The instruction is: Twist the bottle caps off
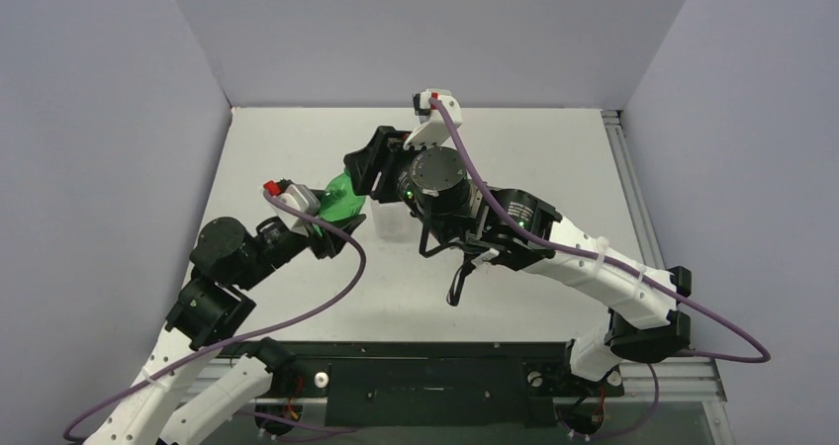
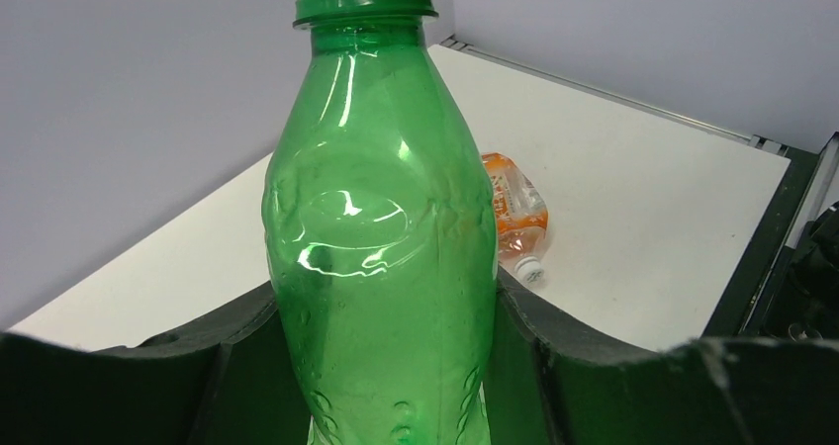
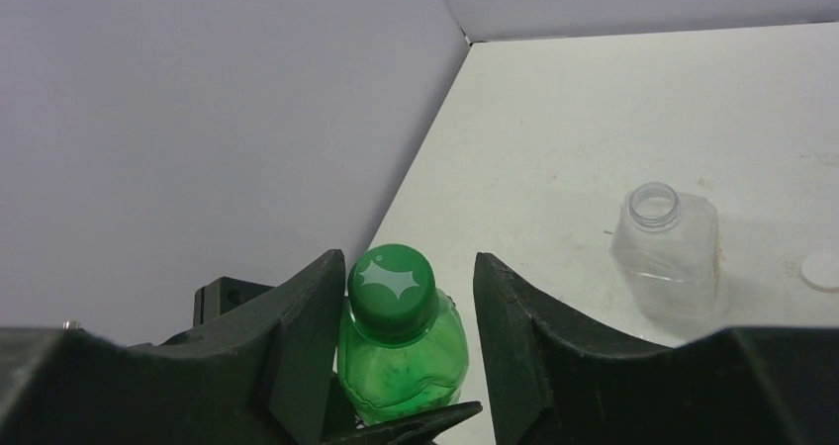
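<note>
My left gripper (image 2: 386,302) is shut on the body of the green bottle (image 2: 381,218) and holds it tilted above the table (image 1: 554,148); both show in the top view, gripper (image 1: 329,220) and bottle (image 1: 343,201). The green cap (image 3: 393,285) sits on the bottle's neck. My right gripper (image 3: 409,279) is open around the cap, the left finger (image 3: 307,316) close against it, the right finger apart. The clear bottle (image 3: 668,252) stands open-mouthed, a white cap (image 3: 821,270) lying beside it. The orange bottle (image 2: 512,213) lies on its side with its white cap (image 2: 531,270) on.
Grey walls enclose the table on the left, back and right. The right arm (image 1: 554,242) stretches across the middle of the table and hides the orange bottle in the top view. Purple cables hang from both wrists.
</note>
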Controlling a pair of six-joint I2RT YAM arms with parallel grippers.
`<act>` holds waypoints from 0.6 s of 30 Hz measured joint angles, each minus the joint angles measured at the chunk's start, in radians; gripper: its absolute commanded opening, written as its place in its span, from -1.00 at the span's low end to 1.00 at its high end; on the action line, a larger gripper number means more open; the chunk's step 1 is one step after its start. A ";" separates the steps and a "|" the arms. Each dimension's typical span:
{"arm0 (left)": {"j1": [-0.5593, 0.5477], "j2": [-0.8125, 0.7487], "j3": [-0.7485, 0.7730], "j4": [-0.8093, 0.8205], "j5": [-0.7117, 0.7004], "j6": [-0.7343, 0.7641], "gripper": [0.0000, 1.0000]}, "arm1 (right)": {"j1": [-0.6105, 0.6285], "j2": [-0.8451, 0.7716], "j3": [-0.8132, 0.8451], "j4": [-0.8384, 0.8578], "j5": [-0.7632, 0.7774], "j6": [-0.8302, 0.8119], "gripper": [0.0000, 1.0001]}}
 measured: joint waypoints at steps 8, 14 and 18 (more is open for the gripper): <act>0.000 0.017 0.000 0.000 -0.007 -0.003 -1.00 | -0.002 0.000 -0.001 0.000 -0.017 0.000 -0.48; 0.000 0.028 0.001 0.001 -0.014 -0.012 -1.00 | -0.024 0.000 -0.001 -0.004 -0.072 -0.021 -1.00; 0.002 0.035 0.003 0.000 -0.012 -0.028 -1.00 | -0.041 0.000 -0.001 -0.007 -0.115 -0.046 -1.00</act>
